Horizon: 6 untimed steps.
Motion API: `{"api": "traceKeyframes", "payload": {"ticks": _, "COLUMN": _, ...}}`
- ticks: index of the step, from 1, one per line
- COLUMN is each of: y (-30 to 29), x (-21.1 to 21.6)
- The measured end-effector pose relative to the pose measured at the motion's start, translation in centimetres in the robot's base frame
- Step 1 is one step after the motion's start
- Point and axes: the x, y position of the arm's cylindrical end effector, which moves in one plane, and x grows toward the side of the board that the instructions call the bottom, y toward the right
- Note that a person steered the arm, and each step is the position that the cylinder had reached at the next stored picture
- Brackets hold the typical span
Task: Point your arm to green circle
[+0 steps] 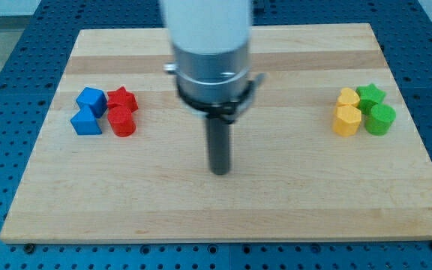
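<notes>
The green circle (381, 118) is a short green cylinder at the view's right, the outermost block of a cluster. It touches a green star (370, 95) above it and sits beside a yellow block (346, 120). My tip (220, 172) is at the board's middle, far to the left of the green circle and a little lower in the view. It touches no block.
Another yellow block (348, 97) completes the right cluster. At the view's left sit a blue cube (91, 99), a blue block (85, 121), a red star (122, 98) and a red cylinder (122, 120). The wooden board (223, 217) lies on a blue perforated table.
</notes>
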Motion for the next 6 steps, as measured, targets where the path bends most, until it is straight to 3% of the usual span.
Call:
{"api": "traceKeyframes", "payload": {"ticks": 4, "y": 22.6, "x": -0.3}}
{"api": "traceKeyframes", "payload": {"ticks": 6, "y": 27.2, "x": -3.2}}
